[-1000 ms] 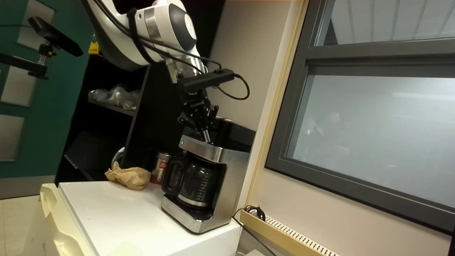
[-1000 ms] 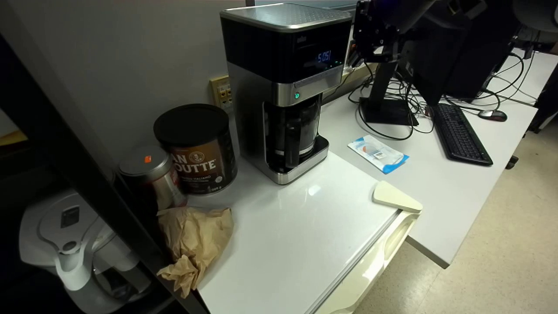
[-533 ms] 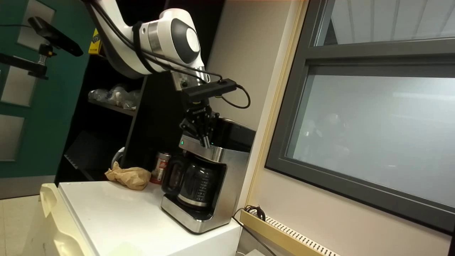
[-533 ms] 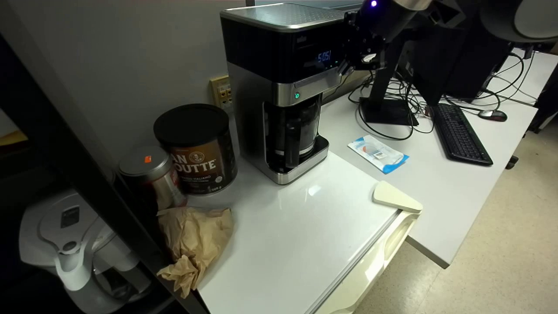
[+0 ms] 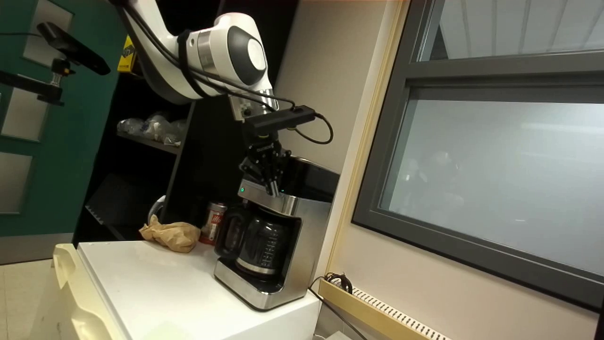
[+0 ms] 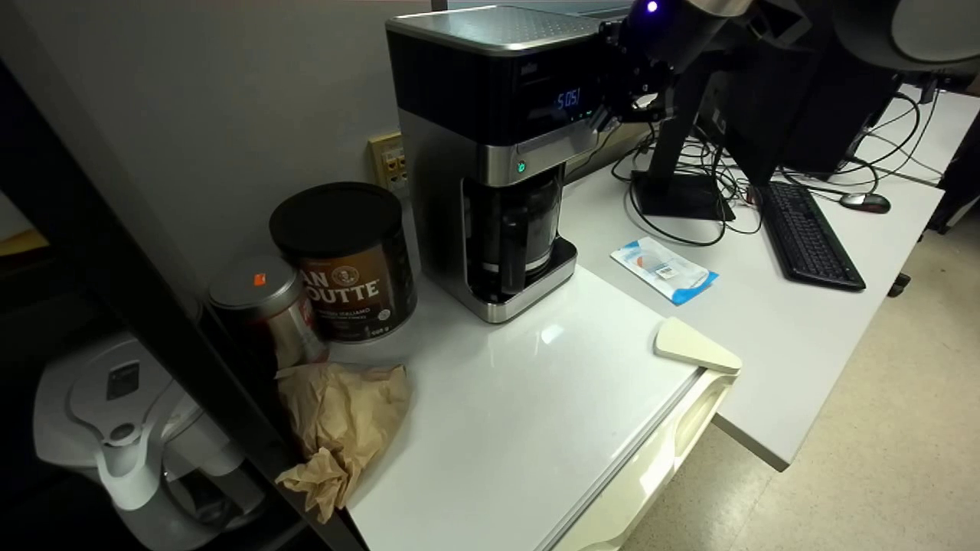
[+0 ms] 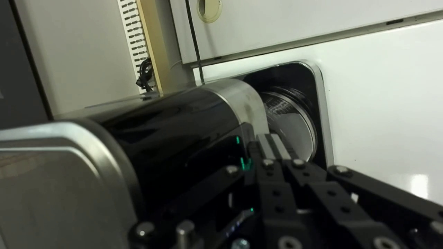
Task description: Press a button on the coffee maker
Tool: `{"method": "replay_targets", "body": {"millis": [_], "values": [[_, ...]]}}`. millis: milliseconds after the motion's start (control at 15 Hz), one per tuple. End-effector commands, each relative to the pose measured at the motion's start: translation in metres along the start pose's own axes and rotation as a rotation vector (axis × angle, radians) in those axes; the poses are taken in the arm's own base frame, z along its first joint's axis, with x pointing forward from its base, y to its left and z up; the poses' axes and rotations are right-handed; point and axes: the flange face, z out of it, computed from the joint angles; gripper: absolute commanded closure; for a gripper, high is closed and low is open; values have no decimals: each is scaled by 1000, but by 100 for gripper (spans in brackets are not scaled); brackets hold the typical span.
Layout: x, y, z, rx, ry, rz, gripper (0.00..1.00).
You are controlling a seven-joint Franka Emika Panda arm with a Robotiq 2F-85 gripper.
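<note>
The coffee maker stands upright on the white top, with the brown can just beside it. My gripper is closed right up, its fingertips side by side and holding nothing that I can see; they sit at the front, by the silver strip below the display.

I judge the coffee maker stiff and fairly heavy, so a light poke should leave it in place, though a hard shove might slide it. Its steel and shiny panel look slippery, so I'd press straight in rather than across. Pressing needs no grasp: the closed fingertips are my tool. The carafe looks like glass and the easiest part to break; I'd touch it only by its handle.

In an exterior view my gripper covers one end of the panel, hiding whatever buttons lie there. In the wrist view, green marks show just beside the fingertips, too blurred to read. I can't tell whether they touch the coffee maker, or which button is meant. The green button, at the strip's other end, is in plain sight. The arm runs out of frame in both exterior views.
</note>
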Motion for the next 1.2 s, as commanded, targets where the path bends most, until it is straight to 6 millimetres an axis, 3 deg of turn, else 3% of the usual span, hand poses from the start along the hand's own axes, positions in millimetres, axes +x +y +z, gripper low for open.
{"method": "replay_targets", "body": {"millis": [0,133,800,1133], "values": [[8,8,2,-15,14,-37,100],[10,4,1,-9,14,-56,100],[30,-64,6,107,-83,-308,100],[36,-78,2,118,-238,-483,100]]}}
